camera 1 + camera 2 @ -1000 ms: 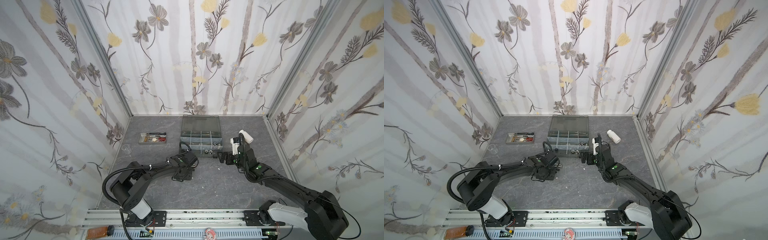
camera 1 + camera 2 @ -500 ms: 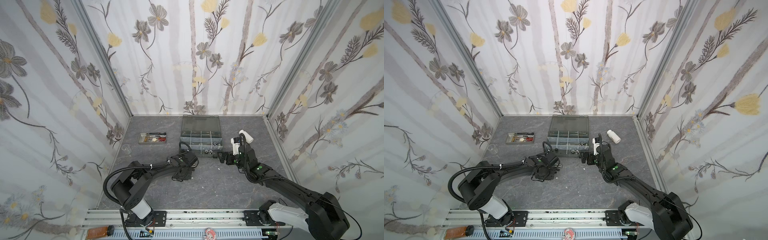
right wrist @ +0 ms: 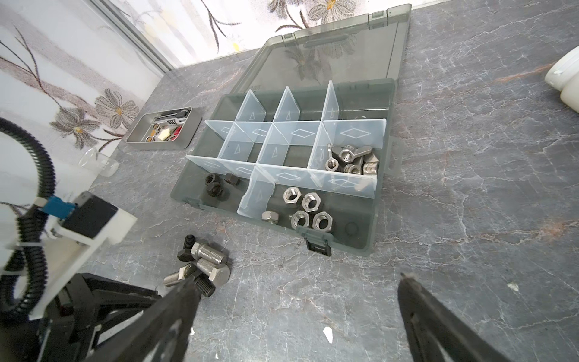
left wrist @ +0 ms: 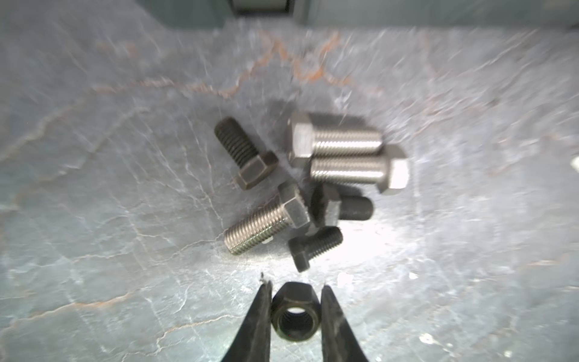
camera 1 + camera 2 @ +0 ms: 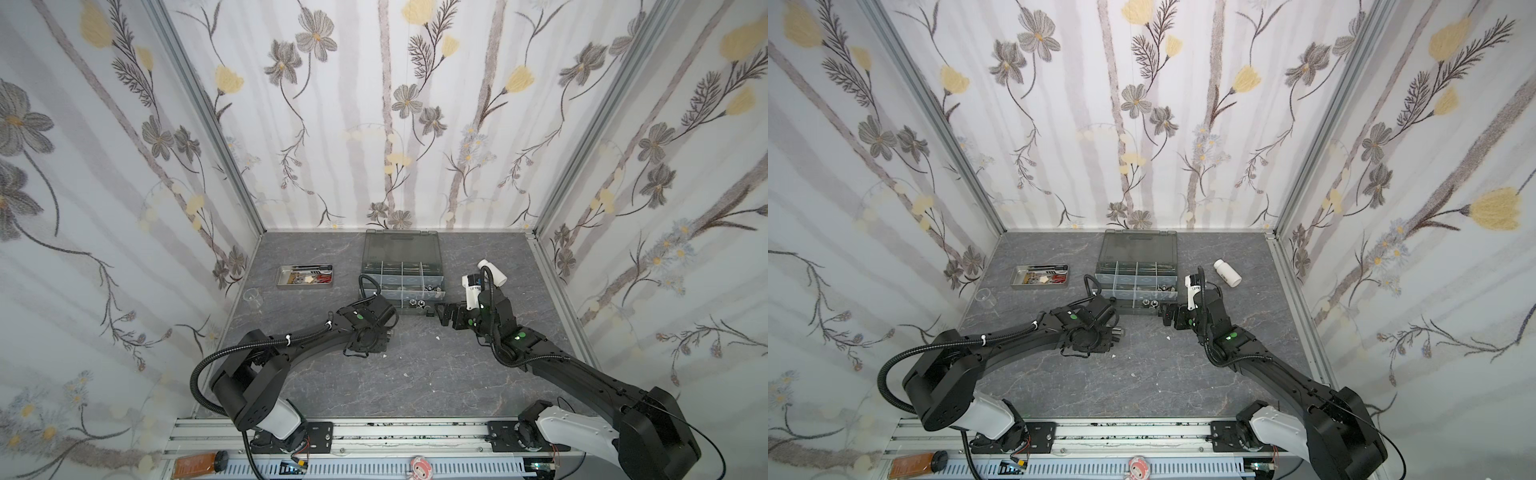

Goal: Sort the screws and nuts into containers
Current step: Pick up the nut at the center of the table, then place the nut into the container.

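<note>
A black hex nut (image 4: 294, 313) sits between the fingers of my left gripper (image 4: 296, 285), which is shut on it low over the grey table. Just beyond lies a pile of screws (image 4: 313, 188), silver and black, also seen in the right wrist view as screws (image 3: 203, 266). My right gripper (image 3: 297, 279) is open with nothing in it, to the right of the pile, by the front right corner of the organizer box (image 3: 383, 175). The box's containers hold black nuts (image 3: 216, 185), silver hex nuts (image 3: 304, 207) and wing nuts (image 3: 354, 160). Both top views show the box (image 5: 402, 270) (image 5: 1138, 270) with its lid open.
A shallow steel tray (image 5: 305, 276) with small items stands at the back left, with a small clear cup (image 5: 253, 297) in front of it. A white bottle (image 5: 1227, 272) lies right of the box. White crumbs (image 3: 327, 333) dot the table.
My left gripper's jaws have narrowed onto the black nut. Both arms stand almost where they were.
</note>
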Controlling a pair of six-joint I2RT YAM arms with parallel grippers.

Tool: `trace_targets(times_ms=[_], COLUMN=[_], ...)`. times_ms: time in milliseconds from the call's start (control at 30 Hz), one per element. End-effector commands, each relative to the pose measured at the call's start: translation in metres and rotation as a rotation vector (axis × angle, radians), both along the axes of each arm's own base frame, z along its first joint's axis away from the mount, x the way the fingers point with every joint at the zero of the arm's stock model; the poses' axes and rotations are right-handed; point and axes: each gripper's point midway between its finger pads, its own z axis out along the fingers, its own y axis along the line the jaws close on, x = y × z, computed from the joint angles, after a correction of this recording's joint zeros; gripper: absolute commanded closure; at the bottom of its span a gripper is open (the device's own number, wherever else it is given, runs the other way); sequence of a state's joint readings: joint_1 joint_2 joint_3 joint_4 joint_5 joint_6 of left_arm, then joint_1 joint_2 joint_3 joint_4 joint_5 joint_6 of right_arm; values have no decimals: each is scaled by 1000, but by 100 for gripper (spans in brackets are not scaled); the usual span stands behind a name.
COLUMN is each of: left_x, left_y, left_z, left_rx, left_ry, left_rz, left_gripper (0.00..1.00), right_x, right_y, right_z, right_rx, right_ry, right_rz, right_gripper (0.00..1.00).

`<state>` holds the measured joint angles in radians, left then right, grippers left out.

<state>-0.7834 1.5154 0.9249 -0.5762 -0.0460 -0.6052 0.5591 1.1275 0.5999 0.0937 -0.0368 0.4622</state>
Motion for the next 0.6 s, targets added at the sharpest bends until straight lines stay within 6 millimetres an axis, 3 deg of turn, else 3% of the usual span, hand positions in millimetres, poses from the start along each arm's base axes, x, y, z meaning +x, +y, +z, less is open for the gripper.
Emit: trace_targets(times_ms=[0, 233, 567], left_x=[5, 26, 80], left_y=[4, 0, 10], left_z=[14, 39, 56], left_rx=[11, -1, -2], left_ry=[-29, -82, -120], left_rz=[11, 11, 51], left_gripper=[75, 75, 75], right_x=[1, -1, -6], right_y=[6, 16, 22], right_z=[3, -1, -12], right_rx=[15, 29, 31], right_ry=[-1, 32, 67], right_rz=[26, 69, 107], right_gripper=[0, 0, 0])
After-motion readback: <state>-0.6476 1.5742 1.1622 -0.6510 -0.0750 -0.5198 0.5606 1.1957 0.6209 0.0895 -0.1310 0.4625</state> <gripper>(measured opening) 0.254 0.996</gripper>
